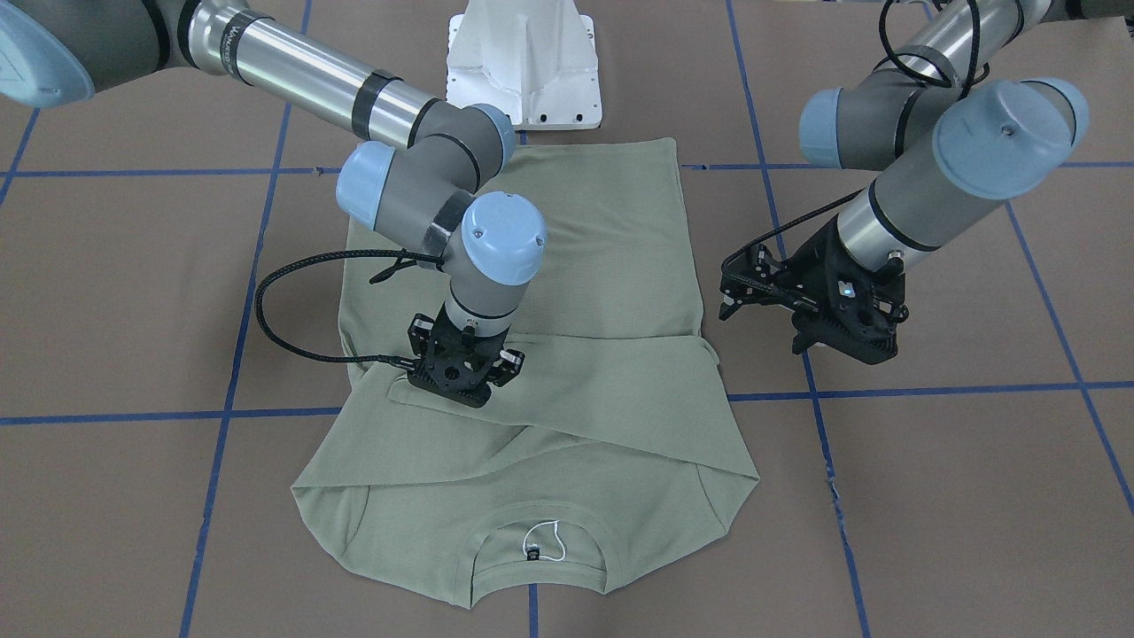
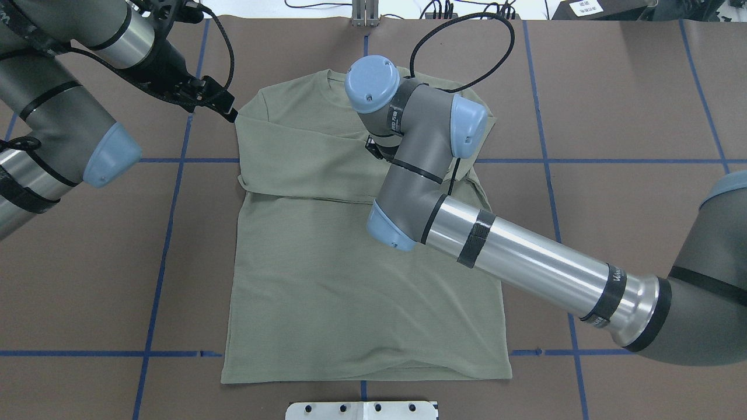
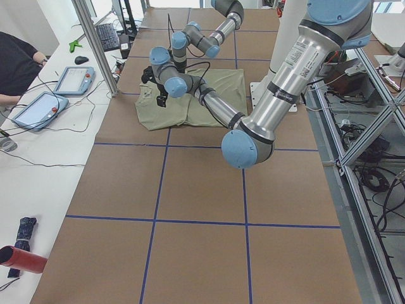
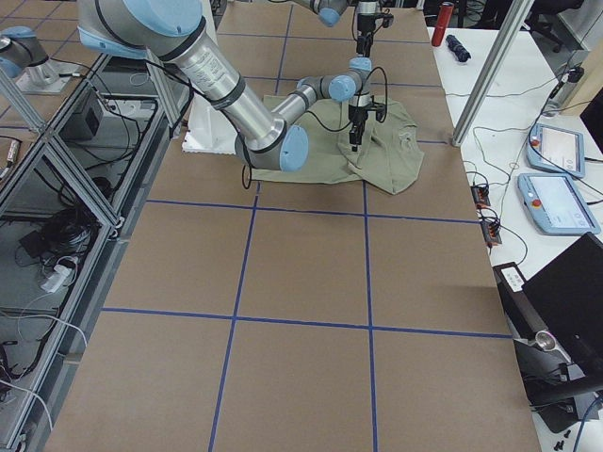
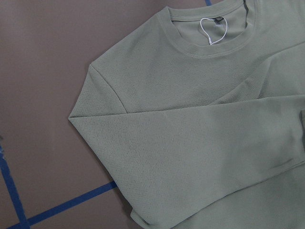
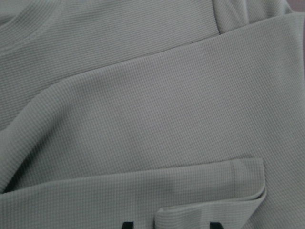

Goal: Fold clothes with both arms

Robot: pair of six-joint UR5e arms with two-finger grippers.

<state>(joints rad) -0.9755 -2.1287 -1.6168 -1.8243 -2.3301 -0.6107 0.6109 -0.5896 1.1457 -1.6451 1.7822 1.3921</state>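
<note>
Overhead exterior: left fingers point(image 2: 217, 100), gap untellable, beside shirt point(image 2: 350, 280) edge; right fingers point(image 6: 214, 225) about half open over sleeve point(image 6: 143, 143).

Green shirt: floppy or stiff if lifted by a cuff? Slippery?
Likely floppy: the shirt lies flat with sleeves folded softly across it. Probably light; the cuff looks thin. Knit texture suggests it won't slide easily.

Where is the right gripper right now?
In the front-facing view the right gripper is left of centre, low over the folded sleeve of the shirt.
</note>
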